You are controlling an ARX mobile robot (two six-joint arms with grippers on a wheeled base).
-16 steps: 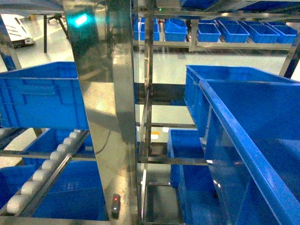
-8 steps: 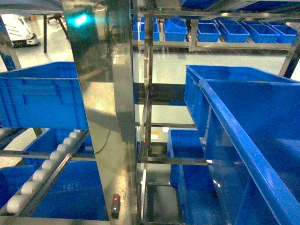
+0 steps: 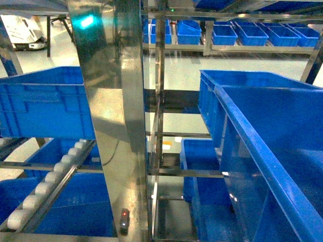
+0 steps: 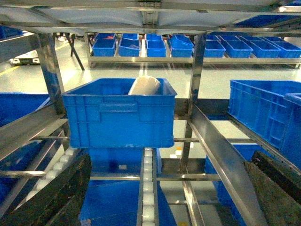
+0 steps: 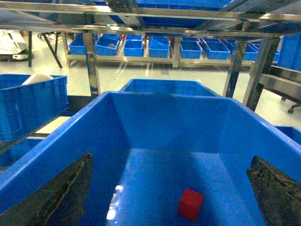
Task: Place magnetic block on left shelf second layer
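Right wrist view: right end effector (image 5: 169, 188) hangs wide open and empty over the blue bin (image 5: 117, 122), whose floor holds the red magnetic block (image 5: 190, 205), seemingly lined up for a grasp.

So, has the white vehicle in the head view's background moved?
Yes. The white vehicle has shifted right, closer to the dark table leg, which stays put.

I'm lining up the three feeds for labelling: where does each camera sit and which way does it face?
Head: on the robot, looking forward and down past a steel post at blue bins; no arm shows.
Left wrist: faces a blue bin on the roller shelf; open left claw frames it.
Right wrist: looks into a bin at the red block; open right claw.
Shared: the left bin.
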